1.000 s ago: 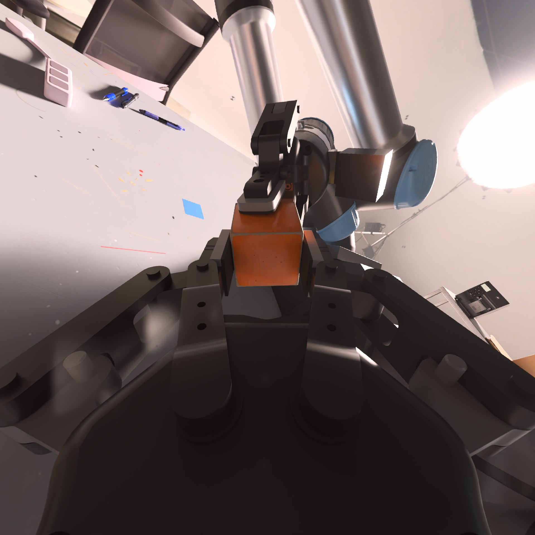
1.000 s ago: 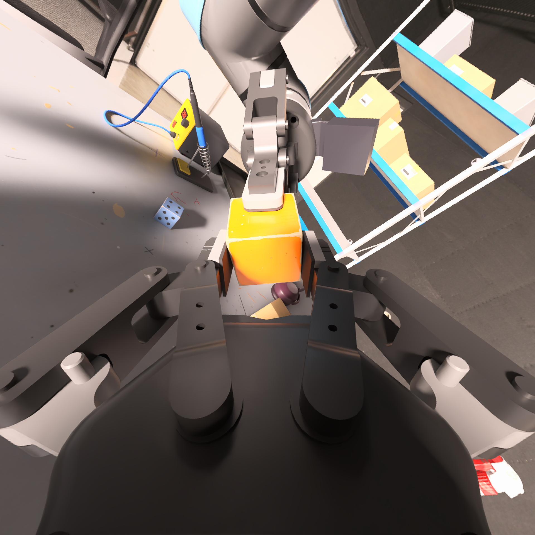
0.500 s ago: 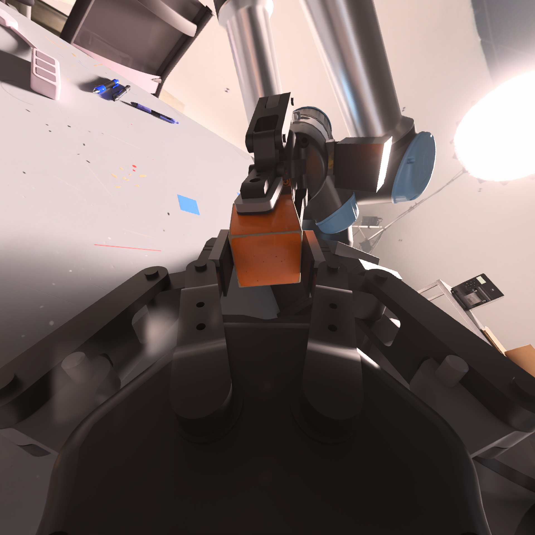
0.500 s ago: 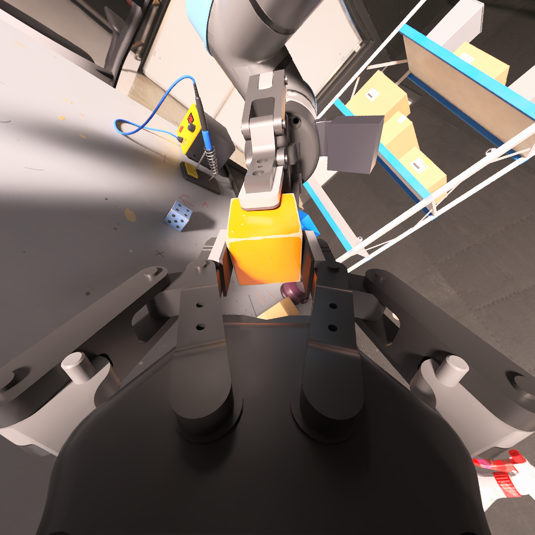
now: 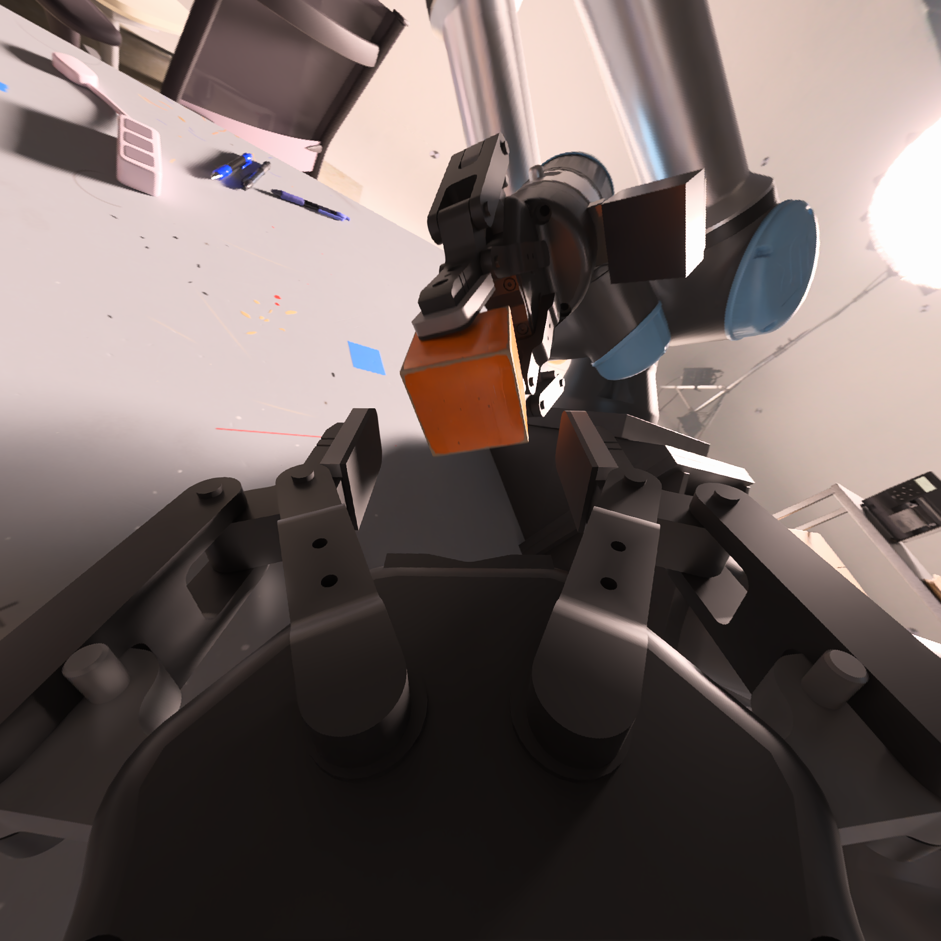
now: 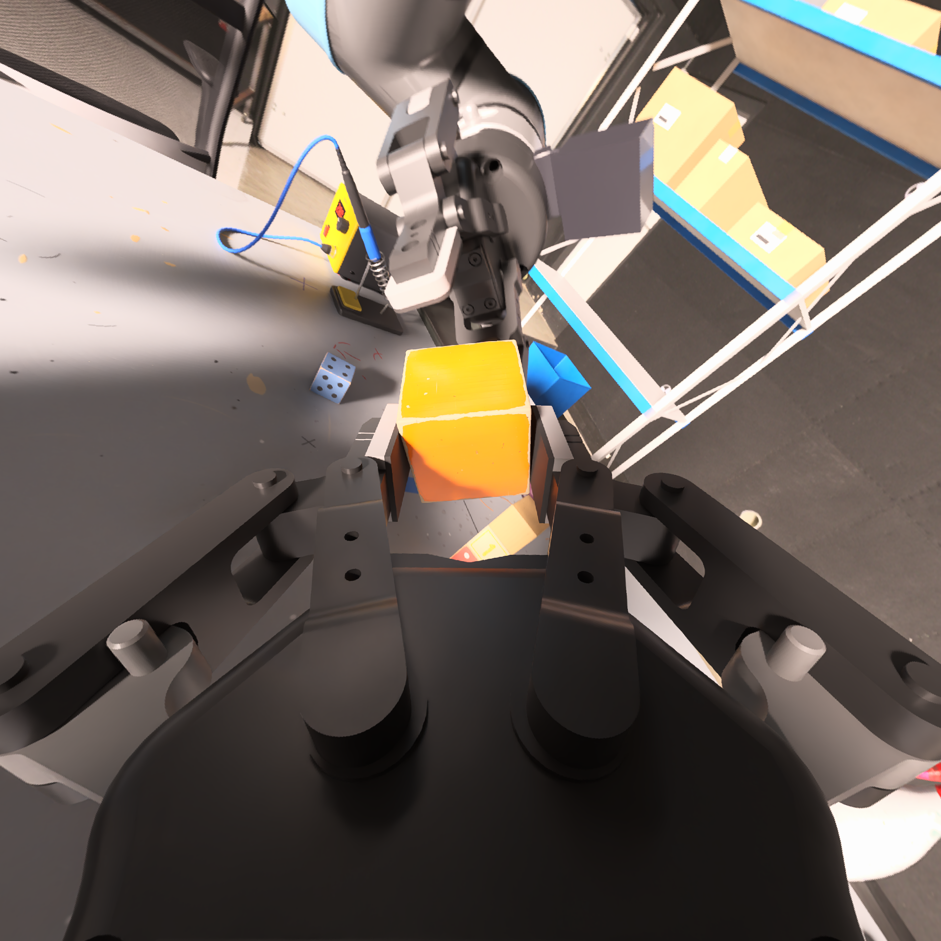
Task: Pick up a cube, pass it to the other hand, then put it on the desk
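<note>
The orange cube (image 6: 466, 422) sits between the pads of my right gripper (image 6: 468, 458), which is shut on it above the grey desk (image 6: 127, 356). In the left wrist view the same cube (image 5: 466, 392) hangs from the right gripper's fingers (image 5: 448, 315), tilted, just beyond my left gripper (image 5: 468, 448). My left gripper is open and empty, with its pads spread wide and clear of the cube. In the right wrist view the left gripper (image 6: 458, 305) stands open behind and above the cube, apart from it.
A light blue die (image 6: 333, 379), a blue cube (image 6: 555, 379) and a yellow soldering station (image 6: 341, 229) stand on the desk. A printed tan box lies below the cube. A pink spatula (image 5: 135, 153), pens (image 5: 239, 170) and a chair (image 5: 285, 66) are at the far side. Shelves with boxes (image 6: 713, 168) stand beyond the edge.
My left gripper has opened, let go of the cube and drawn back from it. The right gripper keeps hold of the cube, which now looks tilted in the left wrist view.
</note>
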Controlling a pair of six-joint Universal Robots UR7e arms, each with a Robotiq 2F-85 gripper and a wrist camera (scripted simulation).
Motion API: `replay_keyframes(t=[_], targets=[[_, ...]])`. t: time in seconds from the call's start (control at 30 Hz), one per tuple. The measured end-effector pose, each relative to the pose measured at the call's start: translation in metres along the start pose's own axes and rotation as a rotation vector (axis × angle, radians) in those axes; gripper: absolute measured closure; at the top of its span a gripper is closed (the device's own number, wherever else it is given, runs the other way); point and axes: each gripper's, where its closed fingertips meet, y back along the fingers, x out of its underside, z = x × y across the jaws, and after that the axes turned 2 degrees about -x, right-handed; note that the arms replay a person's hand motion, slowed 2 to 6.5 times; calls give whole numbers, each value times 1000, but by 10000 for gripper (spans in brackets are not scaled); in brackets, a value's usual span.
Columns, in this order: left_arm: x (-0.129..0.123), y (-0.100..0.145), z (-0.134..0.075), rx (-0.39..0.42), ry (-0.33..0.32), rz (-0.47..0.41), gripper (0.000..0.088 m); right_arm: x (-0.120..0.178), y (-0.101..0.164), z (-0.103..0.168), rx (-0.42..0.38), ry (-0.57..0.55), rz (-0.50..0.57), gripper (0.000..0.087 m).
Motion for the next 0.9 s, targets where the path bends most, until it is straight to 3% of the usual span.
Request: replay_keyframes(t=[0.2, 0.43, 0.9], targets=[[1, 7, 8, -92, -23, 9, 258, 15, 14, -12, 29, -54, 80, 465], [5, 20, 23, -247, -48, 33, 252, 46, 38, -28, 53, -154, 251, 465], [10, 57, 45, -538, -102, 68, 228, 143, 123, -55, 113, -499, 754, 465]])
